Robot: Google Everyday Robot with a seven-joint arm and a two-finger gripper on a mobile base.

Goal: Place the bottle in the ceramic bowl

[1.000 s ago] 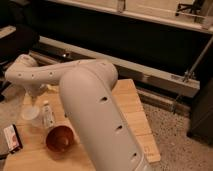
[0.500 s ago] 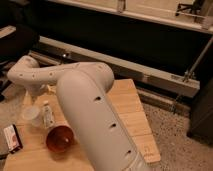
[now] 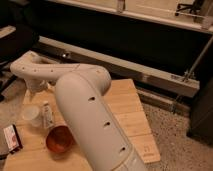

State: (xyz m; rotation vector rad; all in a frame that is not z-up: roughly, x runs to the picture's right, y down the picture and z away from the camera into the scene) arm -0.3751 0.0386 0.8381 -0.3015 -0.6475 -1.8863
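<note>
My gripper, jaws spread and empty, hangs above the upright bottle, which stands just beside the cup and near the bowl. Risk: an off-centre descent could topple the slim bottle or strike the cup.

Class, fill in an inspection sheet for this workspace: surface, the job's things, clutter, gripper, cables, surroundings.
Surface: light wooden table.
Job's things: bottle upright on the table, behind the ceramic bowl, not in it.
Clutter: white cup left of the bottle; small dark-and-white object at the left edge.
Grippers: gripper above cup and bottle, open, holding nothing.
Cables: nothing seen.
Surroundings: speckled floor; metal rail behind.
</note>
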